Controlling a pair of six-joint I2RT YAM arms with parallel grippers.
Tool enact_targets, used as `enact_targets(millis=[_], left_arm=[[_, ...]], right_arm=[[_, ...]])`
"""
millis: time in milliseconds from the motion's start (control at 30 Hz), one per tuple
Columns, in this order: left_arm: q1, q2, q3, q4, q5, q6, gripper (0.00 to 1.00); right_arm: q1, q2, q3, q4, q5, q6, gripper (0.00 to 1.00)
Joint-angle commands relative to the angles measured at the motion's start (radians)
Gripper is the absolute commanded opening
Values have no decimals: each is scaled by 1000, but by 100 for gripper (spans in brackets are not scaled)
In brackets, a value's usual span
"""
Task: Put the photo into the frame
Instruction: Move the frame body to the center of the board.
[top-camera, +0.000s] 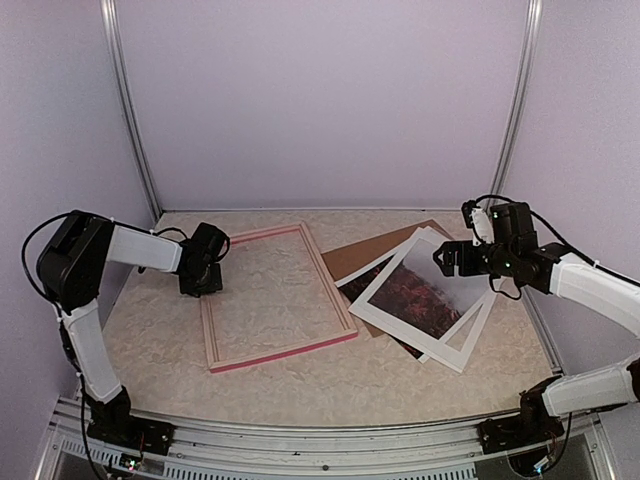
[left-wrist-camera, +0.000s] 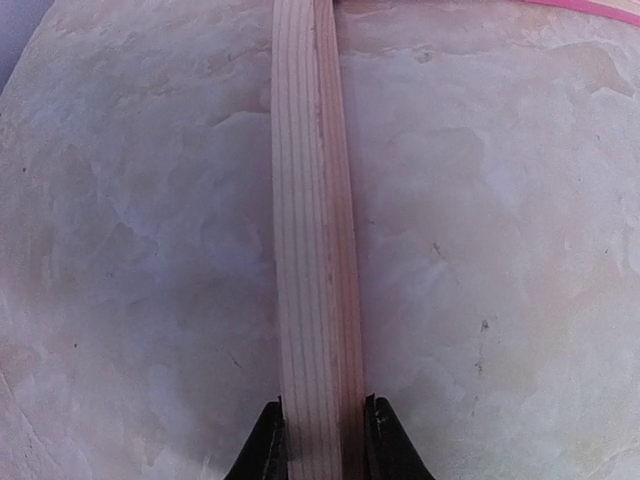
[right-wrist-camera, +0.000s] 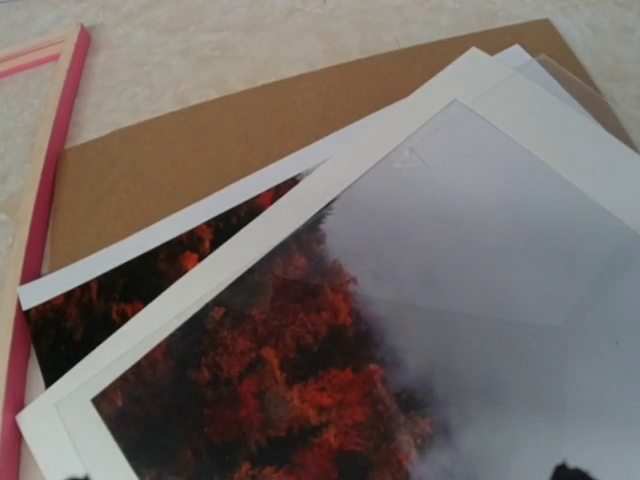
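grainy bare wood frame (left-wrist-camera: 310, 250), paper photo (right-wrist-camera: 120, 315), matt brown cardboard (right-wrist-camera: 200, 140)

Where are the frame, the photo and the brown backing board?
frame (top-camera: 285, 350): top view, near rail.
photo (right-wrist-camera: 300, 400): right wrist view, red foliage.
backing board (right-wrist-camera: 200, 150): right wrist view, bare brown surface.

In the right wrist view we see of the right gripper (top-camera: 447, 258) only dark fingertips (right-wrist-camera: 575, 470) at the bottom edge, jaws unreadable; the photo (right-wrist-camera: 300, 400) hides much of the brown board (right-wrist-camera: 200, 140).

frame (left-wrist-camera: 312, 250) rail: pale wood, vertical | jaws: closed on it | table (left-wrist-camera: 520, 260): mottled beige
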Motion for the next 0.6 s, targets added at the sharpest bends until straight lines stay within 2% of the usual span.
enact_targets(millis=[0, 167, 300, 433, 567], left_arm=[[4, 38, 12, -93, -75, 176, 10], [-12, 25, -30, -64, -158, 261, 5], [-9, 28, -22, -73, -137, 285, 5], [-7, 41, -11, -105, -203, 331, 5], [-14, 45, -27, -107, -206, 373, 5]], right_arm=[[11, 25, 27, -31, 20, 15, 100], [11, 96, 75, -65, 43, 15, 99], [11, 148, 104, -76, 37, 13, 99], [11, 201, 140, -97, 44, 7, 100], [11, 237, 167, -101, 32, 4, 100]])
